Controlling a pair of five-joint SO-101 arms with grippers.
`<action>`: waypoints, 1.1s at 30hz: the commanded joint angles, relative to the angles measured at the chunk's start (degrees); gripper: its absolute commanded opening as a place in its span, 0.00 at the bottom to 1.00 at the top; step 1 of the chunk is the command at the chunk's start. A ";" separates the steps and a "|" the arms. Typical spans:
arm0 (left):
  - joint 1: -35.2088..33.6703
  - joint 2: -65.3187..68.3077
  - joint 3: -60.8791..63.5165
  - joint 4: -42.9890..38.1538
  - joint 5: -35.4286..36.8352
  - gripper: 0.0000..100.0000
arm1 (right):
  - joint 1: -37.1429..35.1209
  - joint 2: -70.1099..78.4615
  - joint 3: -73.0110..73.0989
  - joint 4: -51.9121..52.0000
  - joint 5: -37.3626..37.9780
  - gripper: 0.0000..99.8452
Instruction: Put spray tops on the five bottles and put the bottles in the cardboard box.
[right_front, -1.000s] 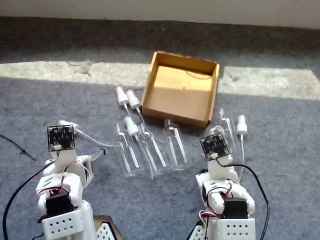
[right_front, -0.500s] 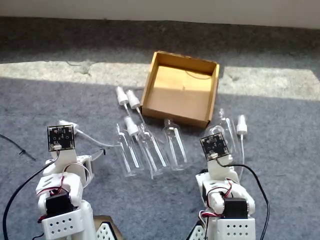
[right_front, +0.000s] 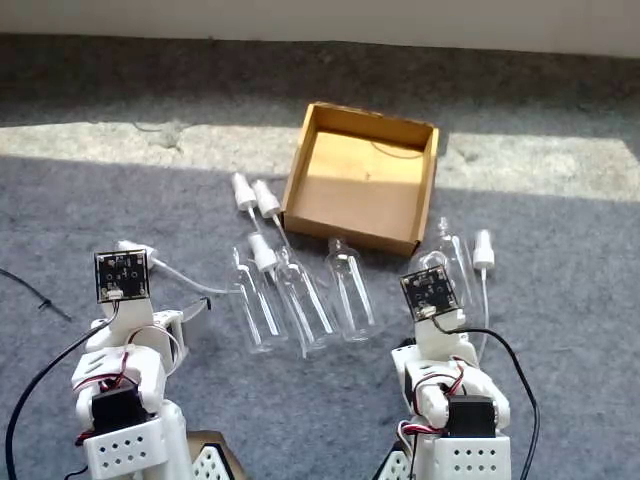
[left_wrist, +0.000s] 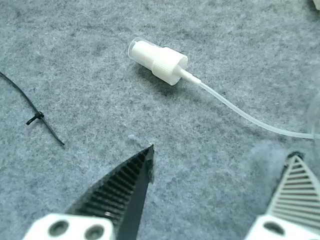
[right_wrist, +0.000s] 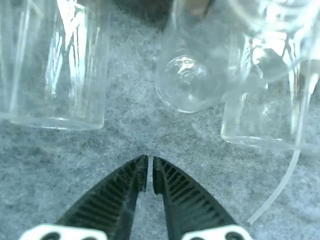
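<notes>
On the grey carpet (right_front: 560, 320) the clear bottles (right_front: 350, 290) lie between the cardboard box (right_front: 350, 228) and the arms, the left gripper (left_wrist: 223, 160) spread wide near a loose spray top (left_wrist: 159, 61), the right gripper (right_wrist: 148, 175) closed on nothing just before the bottles' bases.

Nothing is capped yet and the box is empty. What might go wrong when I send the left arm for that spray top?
1. The spray top trails a long thin tube; if the open left gripper closes on the tube instead of the cap, it may bend or slip.
2. The tube runs towards the bottles, which lie on their sides close together; dragging it could roll them.
3. A black cable tie lies nearby and might snag.
</notes>
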 joint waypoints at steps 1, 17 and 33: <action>0.48 0.31 1.10 0.18 0.62 0.36 | 0.31 -0.31 8.75 0.48 0.00 0.02; 0.48 0.31 1.10 0.18 0.62 0.36 | 0.31 -0.57 8.75 0.57 0.18 0.02; 0.57 0.31 1.10 0.18 0.62 0.36 | 0.57 -0.57 8.66 -3.12 0.26 0.02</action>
